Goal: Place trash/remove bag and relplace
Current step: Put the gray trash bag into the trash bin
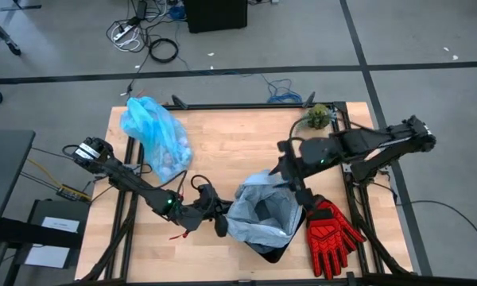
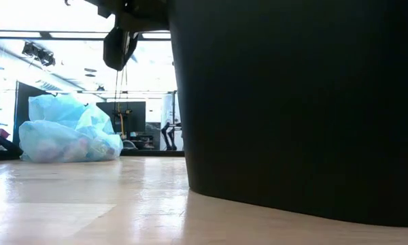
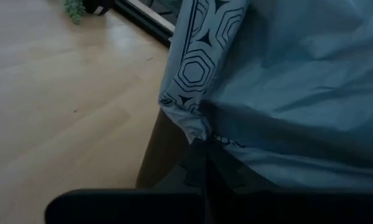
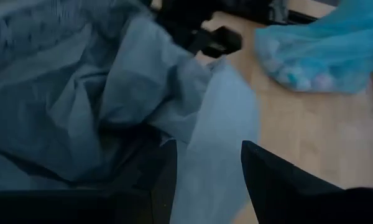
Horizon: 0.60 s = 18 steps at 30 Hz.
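A black bin [image 1: 274,248] stands near the table's front edge and fills the right of the low view [image 2: 292,102]. A pale grey-blue bag [image 1: 258,210] lines it. My left gripper [image 1: 220,225] is shut on that bag at the bin's left side. My right gripper [image 4: 205,162] is open above the bin's far rim [image 1: 290,181]. A fold of the grey-blue bag lies below its fingers, and I cannot tell whether they touch it. The cyan-blue bag [image 1: 153,133] lies on the table at the far left, with trash wads [image 4: 298,78] showing through it. My left gripper pinches the grey-blue bag's printed top edge [image 3: 196,127] at the bin's left side, coming nearly level from the table's left. The fingertips are visible at the plastic's edge. The bag drapes from the hold over the bin's wall [image 3: 158,158].
A red and black glove [image 1: 331,234] lies on the table right of the bin. A small green plant [image 1: 318,117] sits at the far right corner. Bare wood lies between the cyan-blue bag and the bin [image 1: 230,151].
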Each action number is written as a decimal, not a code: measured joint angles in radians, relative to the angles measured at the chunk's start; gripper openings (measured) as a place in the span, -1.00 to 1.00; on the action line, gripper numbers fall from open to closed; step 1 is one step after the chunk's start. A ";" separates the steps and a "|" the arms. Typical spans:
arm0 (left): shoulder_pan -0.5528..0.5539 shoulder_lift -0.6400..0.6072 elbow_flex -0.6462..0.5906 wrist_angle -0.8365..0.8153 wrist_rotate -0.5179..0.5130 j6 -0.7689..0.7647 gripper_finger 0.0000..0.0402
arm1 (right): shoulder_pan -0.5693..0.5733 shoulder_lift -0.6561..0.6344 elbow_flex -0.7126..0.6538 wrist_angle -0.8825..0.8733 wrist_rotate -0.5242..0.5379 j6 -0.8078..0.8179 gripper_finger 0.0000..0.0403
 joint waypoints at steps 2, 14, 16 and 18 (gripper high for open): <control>0.000 0.000 0.000 0.000 -0.001 0.000 -0.97 | 0.005 0.011 0.000 -0.004 0.057 -0.023 -0.18; 0.000 0.000 0.000 -0.005 -0.001 0.002 -0.97 | -0.055 0.087 0.001 -0.044 0.157 -0.048 -0.91; 0.000 0.000 0.000 -0.002 0.000 0.003 -0.97 | -0.053 0.095 0.001 -0.061 0.164 -0.039 -0.96; -0.001 0.000 0.000 -0.003 0.009 0.004 -0.97 | -0.059 0.096 0.001 -0.097 0.164 -0.019 -0.99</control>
